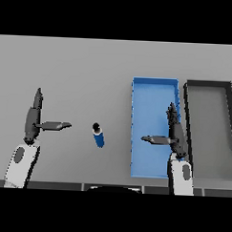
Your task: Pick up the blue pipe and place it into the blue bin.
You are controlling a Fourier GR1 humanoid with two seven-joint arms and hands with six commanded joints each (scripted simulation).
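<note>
Both robot hands, left [33, 119] and right [174, 132], are open; blue pipe [98, 135] lies between them.

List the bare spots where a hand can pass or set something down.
Free: grey table beyond the short blue pipe, and between pipe and open left hand. Crowded: open right hand over the blue rectangular bin, tight against the dark grey bin.

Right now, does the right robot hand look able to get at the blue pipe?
Probably yes. The right robot hand is open above the blue bin; the blue pipe lies on bare grey table to the bin's left, with nothing between them.
</note>
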